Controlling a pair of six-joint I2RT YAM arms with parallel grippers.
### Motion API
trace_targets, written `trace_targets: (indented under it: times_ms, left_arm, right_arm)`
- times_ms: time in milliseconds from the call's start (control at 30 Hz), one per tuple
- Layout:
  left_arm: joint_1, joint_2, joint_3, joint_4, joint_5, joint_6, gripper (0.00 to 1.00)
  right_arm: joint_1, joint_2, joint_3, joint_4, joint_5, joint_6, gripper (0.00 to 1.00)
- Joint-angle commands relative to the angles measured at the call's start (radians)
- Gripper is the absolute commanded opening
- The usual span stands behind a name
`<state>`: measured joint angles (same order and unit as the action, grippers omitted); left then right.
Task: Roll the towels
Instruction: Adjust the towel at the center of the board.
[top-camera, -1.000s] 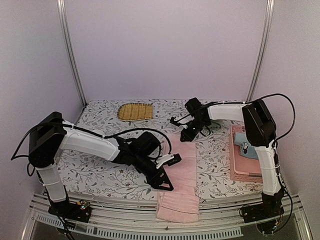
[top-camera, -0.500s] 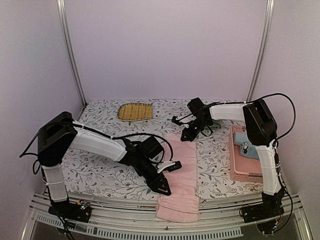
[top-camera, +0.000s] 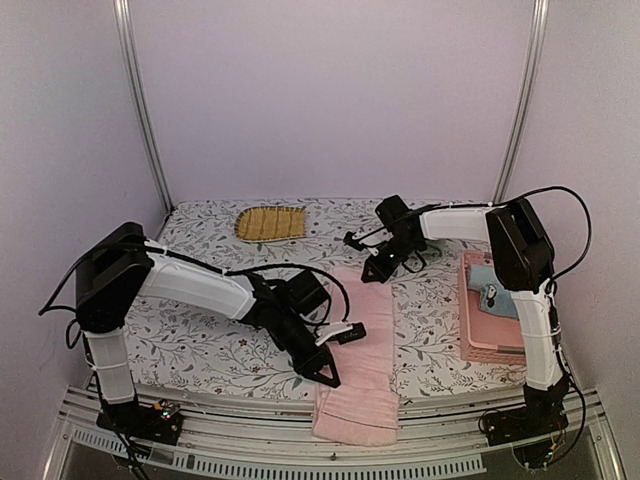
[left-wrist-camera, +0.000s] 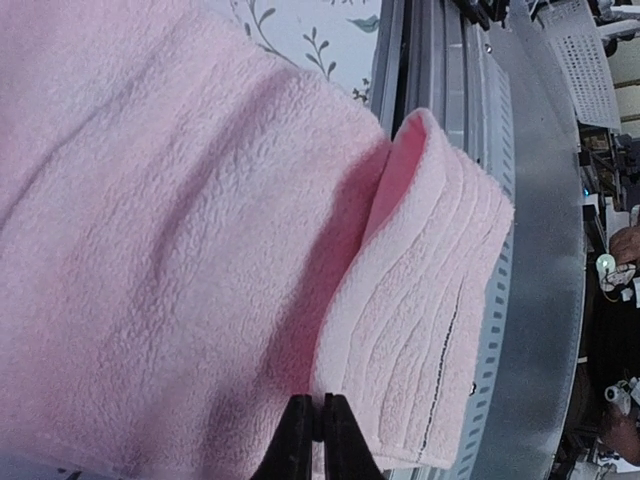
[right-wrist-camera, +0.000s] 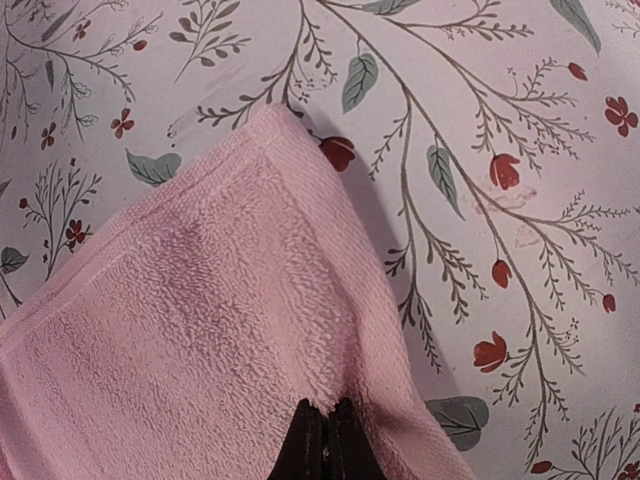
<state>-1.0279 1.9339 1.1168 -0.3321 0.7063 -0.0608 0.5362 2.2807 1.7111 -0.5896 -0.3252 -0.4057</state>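
**A:** 2 hands, both nipped shut on cloth. The left hand (top-camera: 326, 374) has its fingers together on the long left edge of the pink towel (top-camera: 368, 325), down at about 6 o'clock on the counter (top-camera: 200, 340). The right hand (top-camera: 378, 267) is pinched on the towel's far corner, toward 1 o'clock.

**B:** How will it handle?

**A:** Light, soft and floppy, I'd judge. It has no stiffness, so it will sag between the grips, and a roll could come out loose or skewed. It is best taken at the corners or along the hem, with both sides kept level.

**B:** Where does it lie?

**A:** It lies lengthwise down the middle of the counter, from 12 to 6, with the near end draped over the front edge.

**B:** And the count?

**A:** 1 pink towel, and 1 light blue towel (top-camera: 490, 285) in 1 pink basket (top-camera: 468, 345) at 3 o'clock. There is also 1 yellow-brown woven mat (top-camera: 270, 222) at 11. Whether there are more towels I cannot tell.
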Motion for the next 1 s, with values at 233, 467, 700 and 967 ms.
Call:
trace_targets:
  times_ms: [233,467,700,967]
  left_arm:
    - [0.086,-0.105,-0.018,0.062,-0.022,0.014,0.00]
    - [0.260,-0.318,0.094,-0.110,-0.149,0.090,0.00]
    - [0.299,-0.509,0.195,-0.294,-0.287,0.141,0.00]
    - [0.260,-0.595,-0.022,-0.446,-0.072,-0.006,0.28]
  right_arm:
    - [-0.075,-0.029,-0.002,-0.076,-0.036,0.036,0.02]
    - [-0.156,-0.206,0.044,-0.132,-0.035,0.044,0.02]
    - [-0.168,-0.406,-0.143,-0.152,-0.107,0.050,0.02]
    - [-0.168,-0.585,-0.444,-0.204,-0.258,-0.124,0.16]
